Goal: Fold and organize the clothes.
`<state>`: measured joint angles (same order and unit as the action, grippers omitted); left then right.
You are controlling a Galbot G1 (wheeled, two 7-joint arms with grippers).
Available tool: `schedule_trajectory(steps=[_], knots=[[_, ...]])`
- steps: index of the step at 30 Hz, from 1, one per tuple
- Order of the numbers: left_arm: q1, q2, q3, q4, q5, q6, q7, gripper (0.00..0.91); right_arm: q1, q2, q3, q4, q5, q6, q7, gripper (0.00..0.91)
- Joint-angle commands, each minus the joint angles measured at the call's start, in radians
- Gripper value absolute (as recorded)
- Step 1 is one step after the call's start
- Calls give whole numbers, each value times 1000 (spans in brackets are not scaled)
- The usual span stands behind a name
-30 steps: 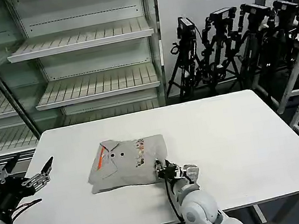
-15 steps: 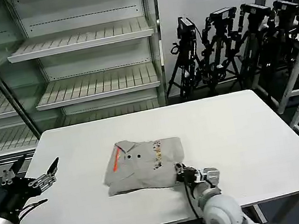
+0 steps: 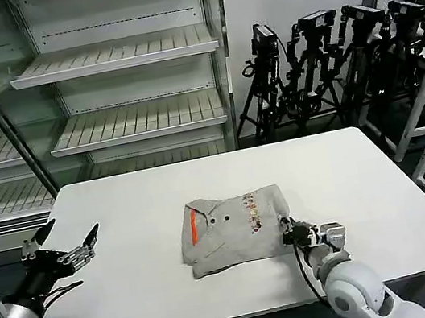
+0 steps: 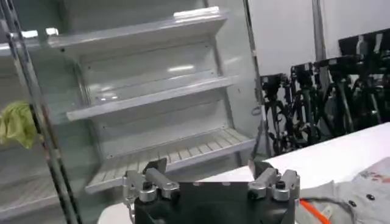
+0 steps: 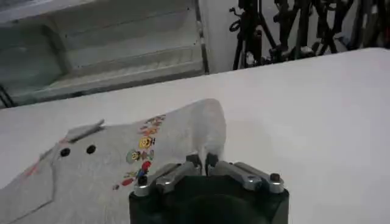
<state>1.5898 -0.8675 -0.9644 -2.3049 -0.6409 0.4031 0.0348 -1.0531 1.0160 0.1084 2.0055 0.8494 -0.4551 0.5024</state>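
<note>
Nearest the robot, the right gripper (image 3: 289, 233) sits low on the white worktop (image 3: 363, 183), fingers closed on the near right corner of the folded grey T-shirt (image 3: 236, 228). The shirt lies roughly mid-worktop, collar and orange neck label toward the robot's left, cartoon print toward the right.

Likely step: sliding the folded bundle into place w/ one corner pinch. To do it well: keep the pinch low and drag flat along the surface so the layers don't peel open or bunch; let go only once the shirt lies square.

The left gripper (image 3: 61, 248) hovers off the worktop's left edge, fingers spread wide, holding nothing, well apart from the shirt.

Right wrist view gives the pinch close up: fingertips (image 5: 194, 161) meeting on a raised fold of fabric, print just beside. Left wrist view shows its own open fingers (image 4: 153, 172) w/ the shelving (image 4: 140, 97) beyond, plus a yellow-green cloth (image 4: 17, 123) hanging at the rack.
</note>
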Motion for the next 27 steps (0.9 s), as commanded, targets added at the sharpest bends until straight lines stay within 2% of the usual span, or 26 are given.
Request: schedule_trajectory(steps=[1,3,10,13,16,20,22,27], knots=[[-14,2,39,4,-6,0,1,907,41,-58,12,-20,-97,-11,-36,907],[-18,4,48,5,-34,-2,0,907,42,-58,11,-23,-151,-10,-51,907],[-52,1,102,19,-52,-9,-6,907,14,-86,45,12,-206,-10,-78,907],[-71,-4,131,23,-50,-9,-6,907,-25,-103,77,34,-270,-1,-106,907],[-103,-12,156,24,-60,-31,-4,907,-80,-122,130,80,-396,13,-153,907],[-164,-27,175,25,-86,-69,8,907,-143,-133,254,179,-493,39,-181,907],[-215,-45,181,37,-78,-98,40,907,-173,-137,369,251,-533,59,-193,907],[-311,-90,193,87,-32,-172,107,907,-239,-143,561,338,-534,121,-220,907]])
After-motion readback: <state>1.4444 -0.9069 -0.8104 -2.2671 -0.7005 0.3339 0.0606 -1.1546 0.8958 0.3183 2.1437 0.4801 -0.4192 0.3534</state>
